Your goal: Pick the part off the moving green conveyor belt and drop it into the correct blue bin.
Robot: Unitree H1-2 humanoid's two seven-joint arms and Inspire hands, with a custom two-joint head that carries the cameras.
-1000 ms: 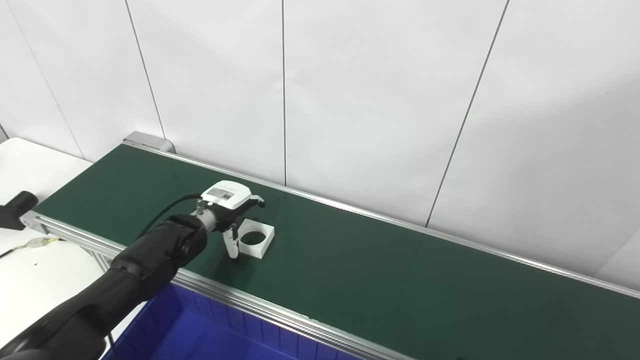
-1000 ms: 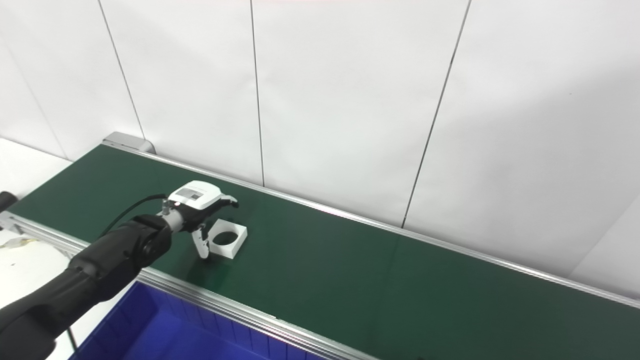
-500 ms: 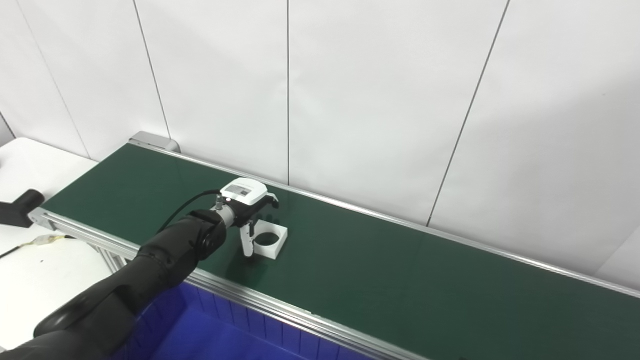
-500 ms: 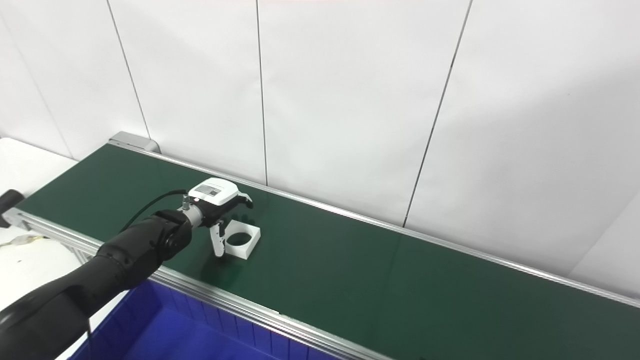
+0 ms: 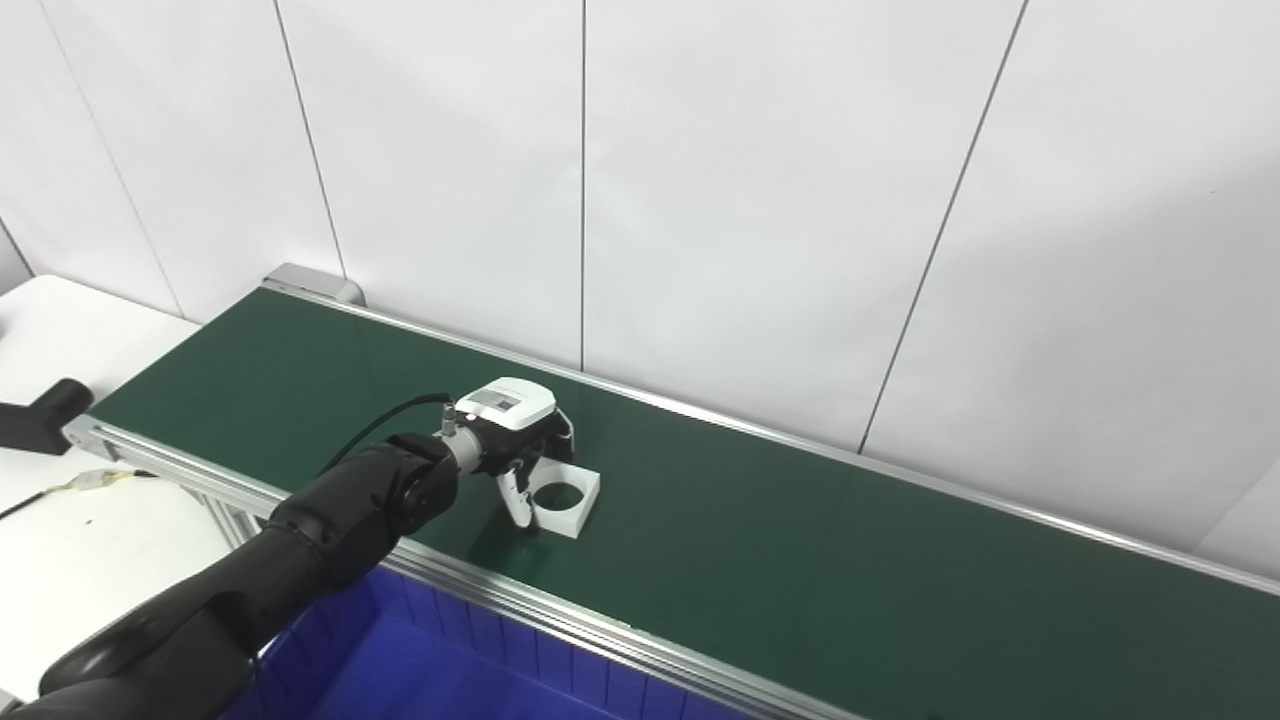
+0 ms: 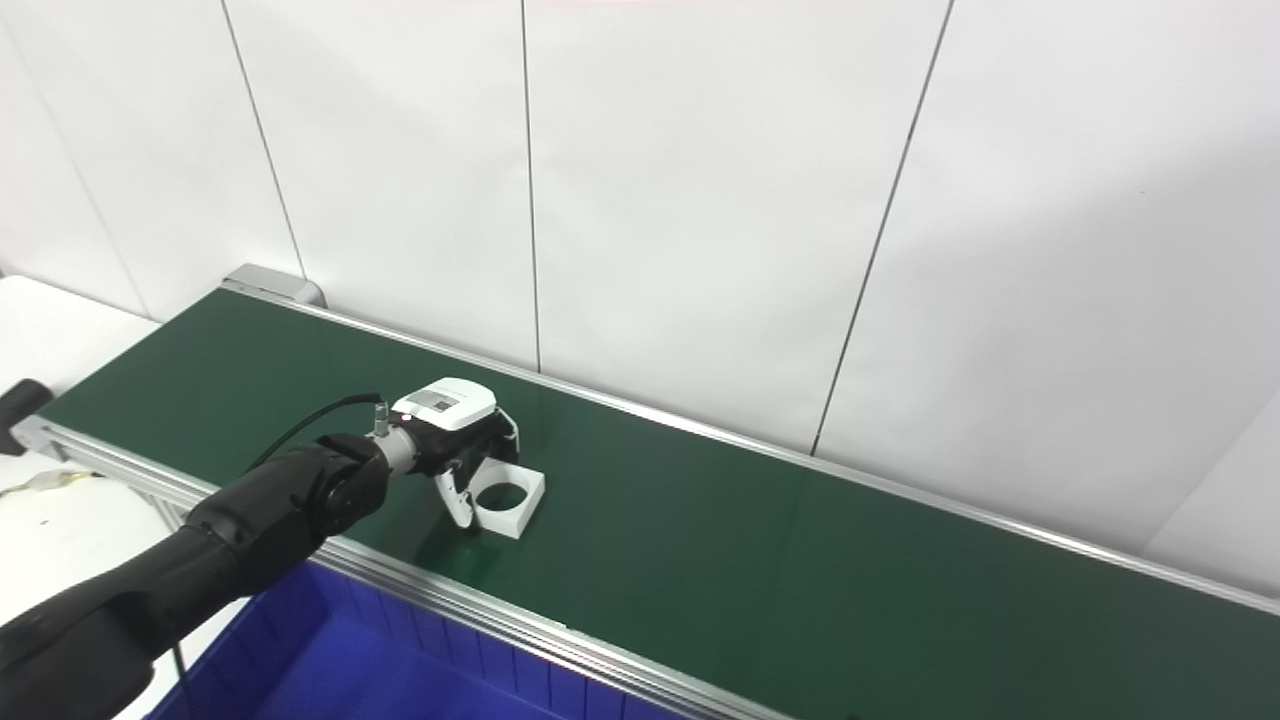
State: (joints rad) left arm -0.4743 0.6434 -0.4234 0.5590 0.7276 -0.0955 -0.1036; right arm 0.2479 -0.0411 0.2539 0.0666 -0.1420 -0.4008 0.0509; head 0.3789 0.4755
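Note:
A white square part [image 5: 572, 503] with a round hole lies flat on the green conveyor belt [image 5: 800, 560], near its front rail. My left hand [image 5: 515, 440], black with a white back plate, is on the part's left side. Its fingers curl down onto the far left edge and the thumb [image 5: 513, 495] presses the near left corner. The part still rests on the belt. The hand also shows in the right eye view [image 6: 455, 430] with the part [image 6: 515, 503]. My right hand is out of view.
A blue bin [image 5: 420, 670] sits below the belt's front rail [image 5: 560, 610], under my left arm. A white table [image 5: 60, 560] with a black object [image 5: 40, 415] stands at the left. A white panel wall runs close behind the belt.
The camera has shifted a little. The part has ridden rightward on the belt and my left hand has followed it. The fingers, spread above the part before, have curled down onto it.

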